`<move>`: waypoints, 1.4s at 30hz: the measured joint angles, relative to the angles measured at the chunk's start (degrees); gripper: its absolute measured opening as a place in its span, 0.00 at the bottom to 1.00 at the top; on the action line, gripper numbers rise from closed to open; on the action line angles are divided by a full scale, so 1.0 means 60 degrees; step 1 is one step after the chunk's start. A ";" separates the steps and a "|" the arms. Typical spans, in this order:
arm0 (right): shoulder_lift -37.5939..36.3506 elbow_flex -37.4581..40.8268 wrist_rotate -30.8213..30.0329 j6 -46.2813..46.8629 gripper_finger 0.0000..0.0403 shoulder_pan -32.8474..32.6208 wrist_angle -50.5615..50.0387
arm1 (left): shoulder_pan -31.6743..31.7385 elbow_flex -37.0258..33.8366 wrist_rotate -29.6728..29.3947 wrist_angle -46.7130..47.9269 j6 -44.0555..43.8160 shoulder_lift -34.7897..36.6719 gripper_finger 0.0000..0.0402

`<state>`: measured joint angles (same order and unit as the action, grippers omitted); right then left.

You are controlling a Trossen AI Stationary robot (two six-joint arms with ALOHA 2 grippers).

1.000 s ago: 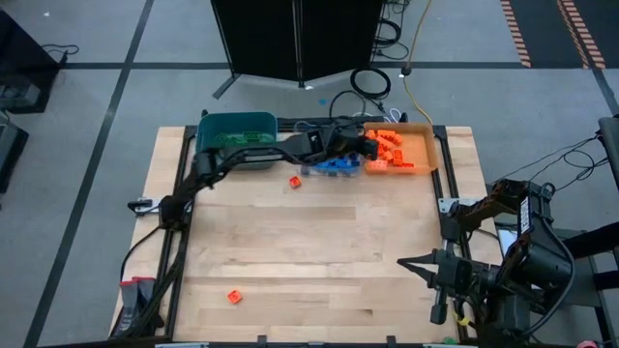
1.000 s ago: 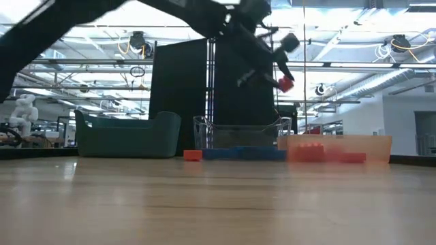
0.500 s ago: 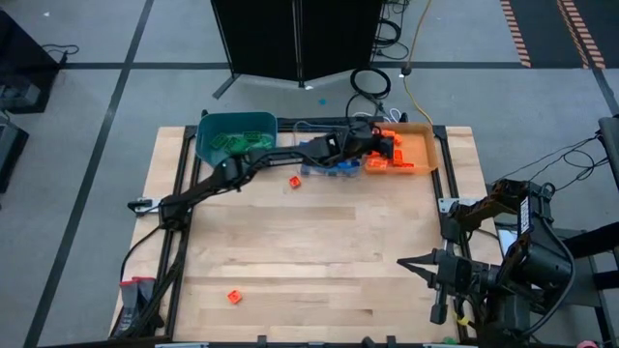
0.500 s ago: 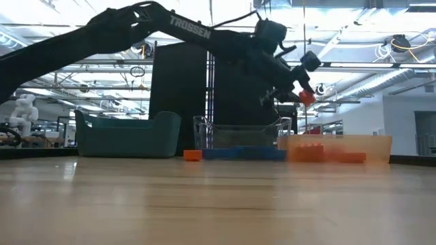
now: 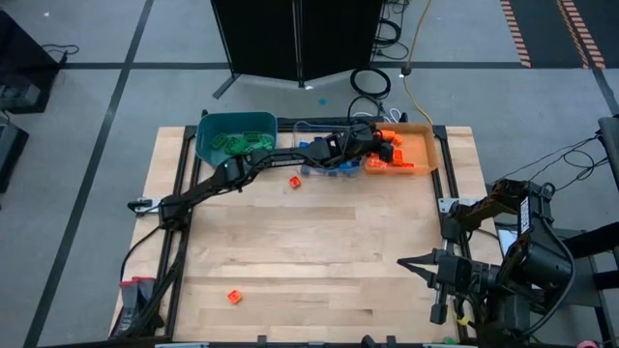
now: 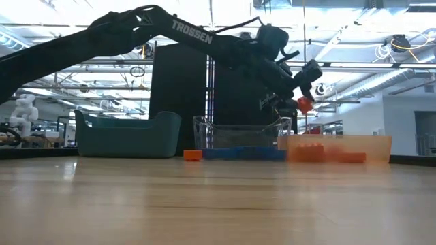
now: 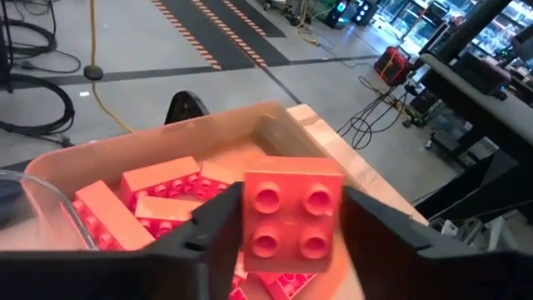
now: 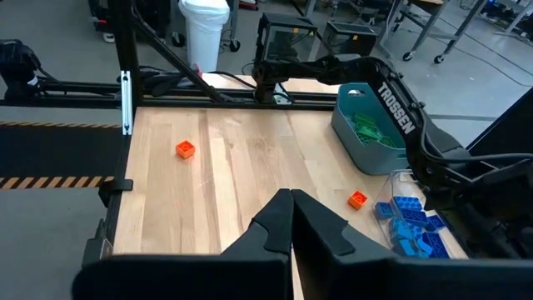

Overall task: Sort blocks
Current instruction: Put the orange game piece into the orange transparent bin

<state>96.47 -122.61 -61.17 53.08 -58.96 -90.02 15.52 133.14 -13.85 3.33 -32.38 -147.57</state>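
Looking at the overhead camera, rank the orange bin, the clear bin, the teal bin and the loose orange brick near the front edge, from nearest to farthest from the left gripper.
From the left gripper:
1. Orange bin, directly beneath it, back right.
2. Clear bin, just to its left.
3. Teal bin, back left corner.
4. Loose orange brick, near the front edge, far across the table.

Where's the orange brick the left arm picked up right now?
The orange brick sits between the left gripper fingers, raised over the orange bin at the table's far right, above the orange bricks already inside.
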 joint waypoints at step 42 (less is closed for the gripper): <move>-0.0002 0.0000 -0.0314 0.0038 0.00 0.0000 0.0119 | -0.2834 -0.3962 0.1733 1.1537 0.8989 0.4739 0.61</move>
<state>96.45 -122.61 -63.05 53.31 -58.96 -89.30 -1.49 109.37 -3.45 72.56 21.55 -119.13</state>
